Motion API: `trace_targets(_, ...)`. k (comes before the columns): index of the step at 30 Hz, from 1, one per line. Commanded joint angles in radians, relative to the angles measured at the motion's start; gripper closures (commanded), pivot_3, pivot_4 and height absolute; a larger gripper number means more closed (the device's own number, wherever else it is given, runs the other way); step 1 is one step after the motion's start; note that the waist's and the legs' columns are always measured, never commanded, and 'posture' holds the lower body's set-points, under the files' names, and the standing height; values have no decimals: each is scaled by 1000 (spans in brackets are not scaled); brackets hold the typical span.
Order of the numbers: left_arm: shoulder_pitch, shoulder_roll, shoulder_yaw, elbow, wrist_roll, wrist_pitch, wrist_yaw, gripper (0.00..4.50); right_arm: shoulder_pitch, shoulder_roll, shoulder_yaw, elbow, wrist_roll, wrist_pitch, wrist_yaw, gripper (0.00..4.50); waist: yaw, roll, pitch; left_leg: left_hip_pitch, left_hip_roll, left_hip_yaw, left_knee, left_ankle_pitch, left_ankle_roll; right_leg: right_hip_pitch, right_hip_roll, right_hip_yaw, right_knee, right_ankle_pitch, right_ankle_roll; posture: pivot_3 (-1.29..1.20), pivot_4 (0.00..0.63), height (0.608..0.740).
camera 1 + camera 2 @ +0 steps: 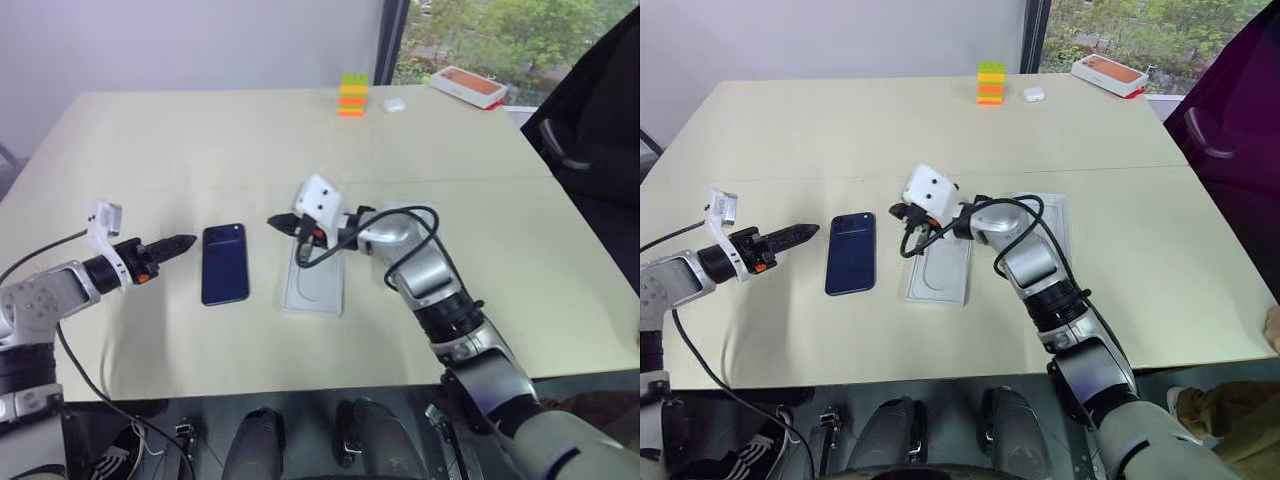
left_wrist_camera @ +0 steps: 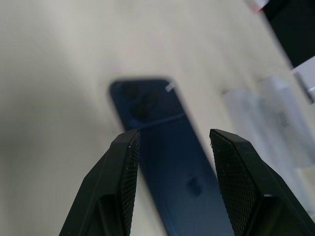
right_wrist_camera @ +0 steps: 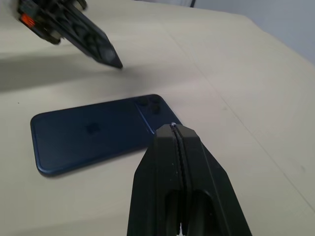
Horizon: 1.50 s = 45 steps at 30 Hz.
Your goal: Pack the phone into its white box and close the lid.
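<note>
The phone [image 1: 225, 264] lies flat, back up, on the table [image 1: 200, 140], not yet boxed. Left of the phone, the left gripper [image 1: 183, 243] stands parted and empty, aimed at it, seemingly to grasp. Right of the phone, the right gripper [image 1: 275, 221] hovers clenched, empty, above the white insert [image 1: 315, 282].

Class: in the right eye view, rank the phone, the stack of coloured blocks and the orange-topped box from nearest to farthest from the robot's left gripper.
1. Phone, just beside the left gripper.
2. Stack of coloured blocks, far table edge.
3. Orange-topped box, far right corner.
</note>
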Motion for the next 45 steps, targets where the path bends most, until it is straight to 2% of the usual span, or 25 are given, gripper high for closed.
trace_targets(1, -49, 14, -8, 52, -2, 78, 5, 2109, -34, 55, 56, 42, -47, 11, -47, 4454, -1, 0, 0, 0, 0, 0, 0, 0, 0, 0, 0, 0, 0, 0, 0, 0, 150, 740)
trace_targets(6, -66, 6, -32, 87, 1, 169, 6, 2109, -74, 97, 114, 189, -120, 4, -93, 4454, -1, 0, 0, -1, -1, 0, 0, 0, 0, -1, -1, 1, 1, 0, 0, 0, 150, 740)
trace_targets(12, -53, -22, -58, 65, 3, 193, 0, 2109, -85, 123, 126, 248, -145, 24, -106, 4454, 0, -1, 0, -1, -1, 0, 0, 0, 0, -1, -2, 1, 1, 0, 0, 0, 150, 740)
trace_targets(16, -76, -48, -82, 107, 11, 206, -14, 2109, -73, 117, 176, 234, -190, 44, -83, 4454, 2, -1, 0, 0, -2, 0, 0, 0, 0, -1, -3, 1, 3, 0, 0, 0, 150, 740)
trace_targets(24, -105, -68, -113, 149, 51, 177, -47, 2109, -93, 137, 210, 219, -220, 214, -49, 4454, 6, -1, -1, 1, -5, -1, 2, 1, -1, -1, -6, 1, 7, 0, 0, 0, 150, 740)
trace_targets(36, -136, -104, -136, 193, 65, 201, -110, 2109, -68, 108, 230, 144, -219, 270, 9, 4454, 7, -2, -2, 1, -7, -2, 2, 2, 0, 0, -9, 0, 8, 0, 0, 0, 150, 740)
trace_targets(41, -144, -108, -140, 199, 57, 239, -124, 2109, -56, 104, 222, 129, -217, 281, 5, 4454, 6, -3, -2, 1, -8, -3, 2, 2, 0, 0, -10, 0, 7, 0, 1, 0, 150, 740)
trace_targets(43, -146, -126, -99, 194, 23, 267, -124, 2109, -52, 101, 223, 136, -225, 275, -6, 4454, 6, -3, -2, 1, -8, -3, 2, 2, 0, 0, -10, 0, 7, 0, 1, 0, 150, 740)
trace_targets(45, -126, -128, -121, 172, 42, 247, -127, 2109, -49, 98, 223, 135, -226, 270, -8, 4454, 5, -3, -2, 1, -8, -3, 2, 2, 0, 0, -10, -1, 7, 0, 1, 0, 150, 740)
